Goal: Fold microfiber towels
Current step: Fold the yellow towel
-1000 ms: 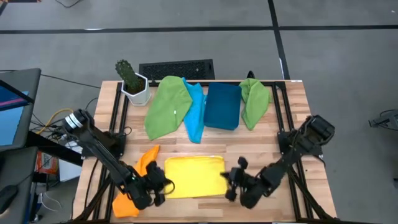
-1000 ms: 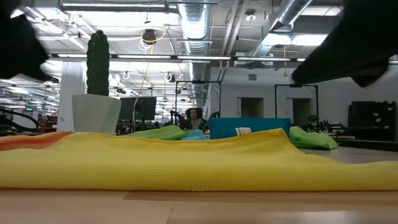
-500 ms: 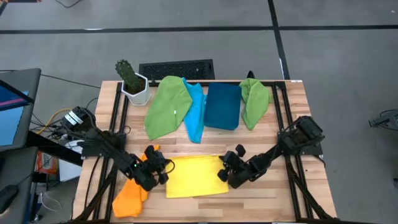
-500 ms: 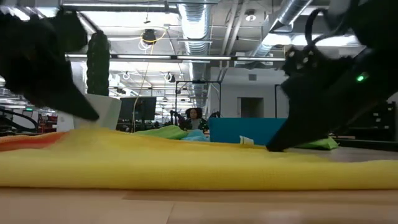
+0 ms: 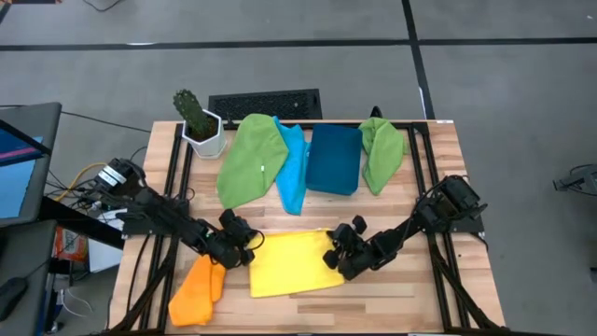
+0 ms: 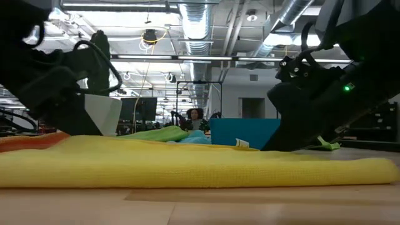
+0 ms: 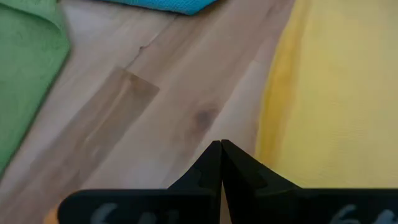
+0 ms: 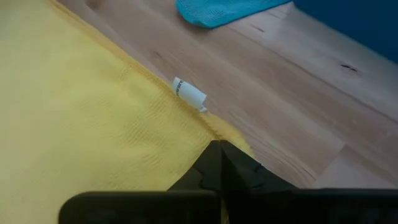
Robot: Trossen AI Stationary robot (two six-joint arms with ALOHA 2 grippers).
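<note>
Now the yellow towel [image 5: 287, 266] lies flatter near the table's [image 5: 438, 289] front edge, and both grippers have moved back from that edge to the towel's rear corners. Left gripper [image 5: 244, 245] and right gripper [image 5: 334, 254] each show fingers pressed together, the right pinching the tagged corner.

Evenly and brightly lit from ceiling lamps [image 6: 206, 58] overhead, with soft shadows, slight glare above, and blurred near foreground.
</note>
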